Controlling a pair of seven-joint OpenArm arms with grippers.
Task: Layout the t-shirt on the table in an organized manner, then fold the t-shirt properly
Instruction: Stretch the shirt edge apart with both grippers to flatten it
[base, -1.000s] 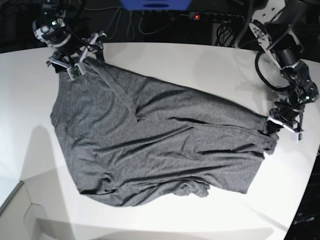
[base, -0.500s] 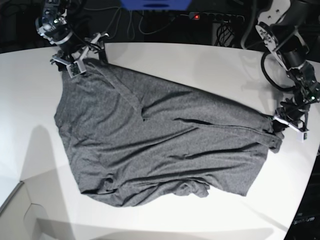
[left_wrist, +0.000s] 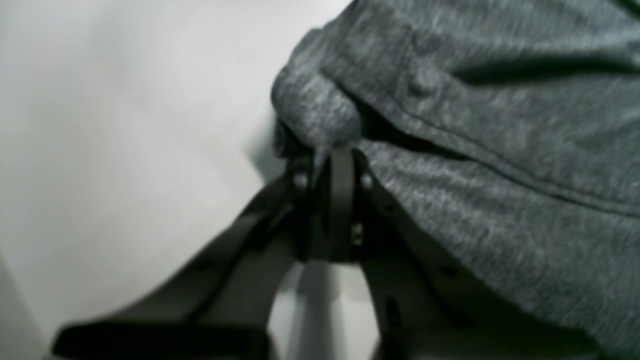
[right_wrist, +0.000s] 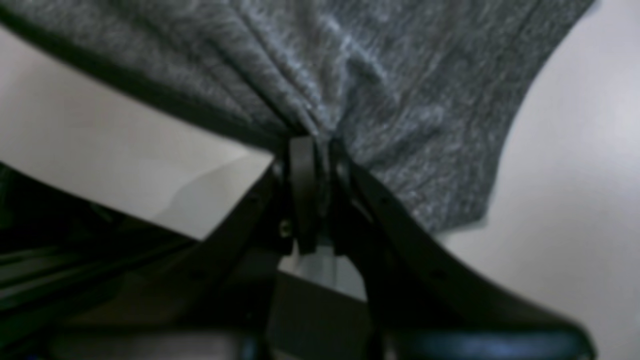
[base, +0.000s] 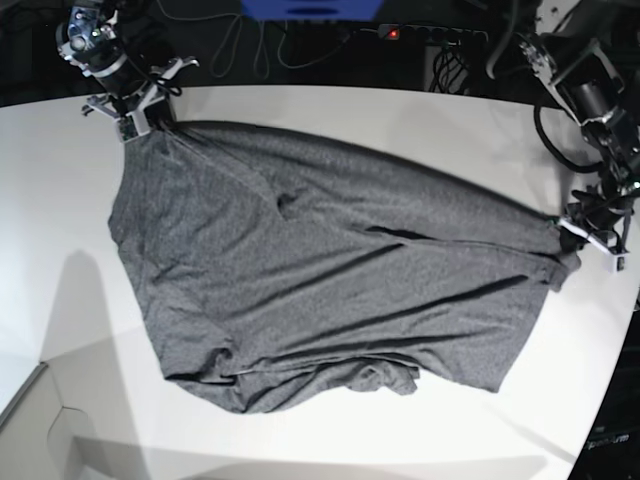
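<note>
While the t-shirt (base: 320, 270) stretches across your table (base: 400, 110), both jaws pinch its cloth at upper left and right edge.

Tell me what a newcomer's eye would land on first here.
A big dark grey t-shirt sprawls wrinkled across the middle of the white table. The right gripper pinches one corner at the far edge, and the left gripper pinches the opposite end, pulling the fabric between them.
</note>
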